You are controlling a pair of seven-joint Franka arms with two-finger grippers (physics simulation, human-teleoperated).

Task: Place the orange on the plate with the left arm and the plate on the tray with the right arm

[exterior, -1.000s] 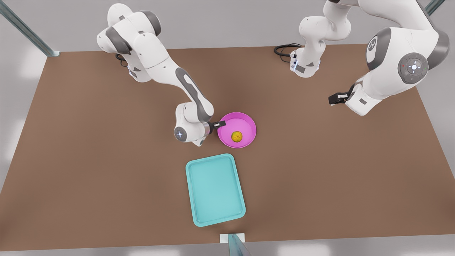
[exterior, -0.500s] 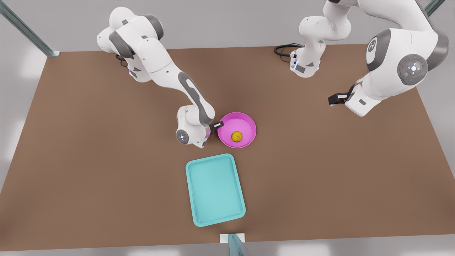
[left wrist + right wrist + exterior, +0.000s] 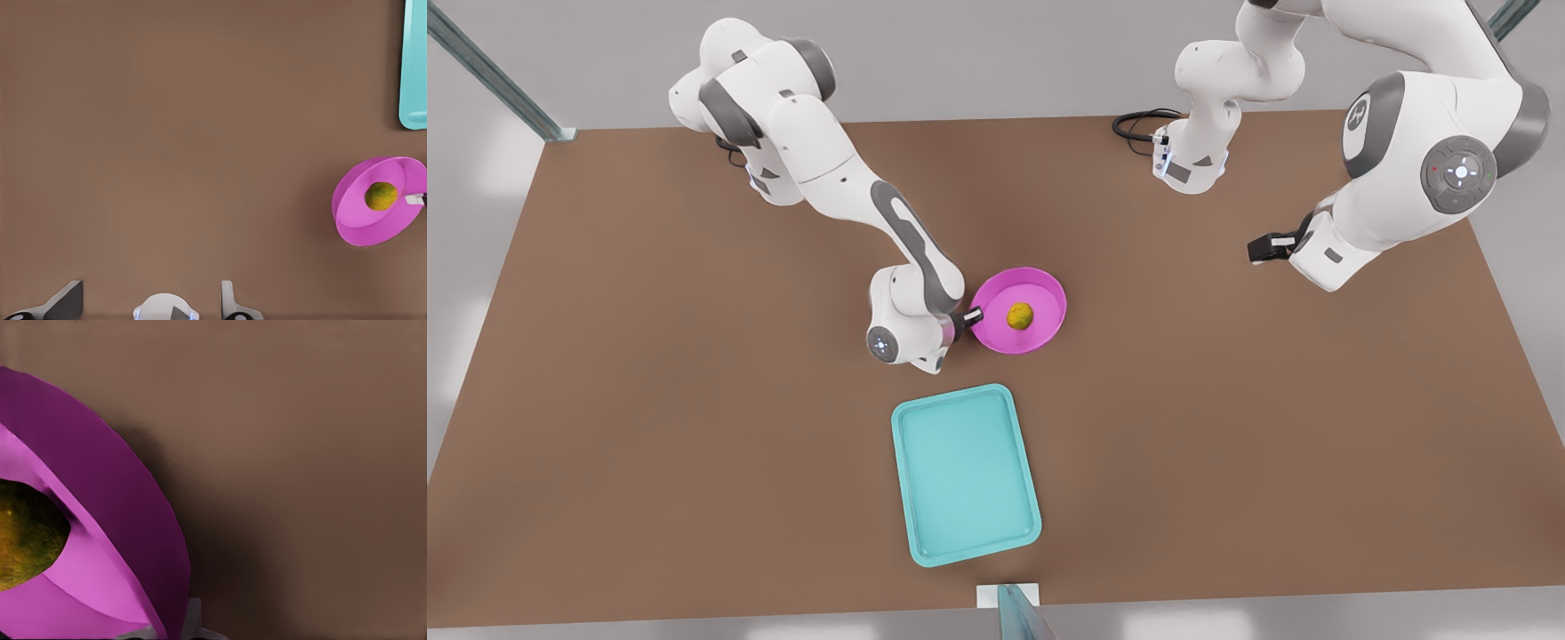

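The right arm reaches in from the front view's left, and its end effector (image 3: 971, 316) is closed on the rim of the plate (image 3: 1045, 293), at the edge nearest the arm. In the right wrist view the magenta wall of the plate (image 3: 113, 513) rises close to the camera, with a pale fingertip (image 3: 193, 620) pressed against the outside of the rim and a dark shadow on the brown worktop (image 3: 320, 453) beside it. The plate does not look level: in the left wrist view, the plate (image 3: 353, 223) shows part of its outer wall as well as its paler inside.

The orange (image 3: 1020, 315) sits inside the plate, near the middle of the paler pink floor and apart from the gripped edge. The right wrist view shows its rough, green-mottled skin (image 3: 27, 533) against the plate's inside.

The tray (image 3: 966, 480) lies flat on the worktop (image 3: 649, 400), just in front of the plate in the front view and not touching it.

The left arm waits at the front view's right, well apart from all 3 items. Its end effector (image 3: 1260, 249) hangs above bare worktop, and the left wrist view shows its 2 fingers (image 3: 67, 301) spread wide with nothing between them.
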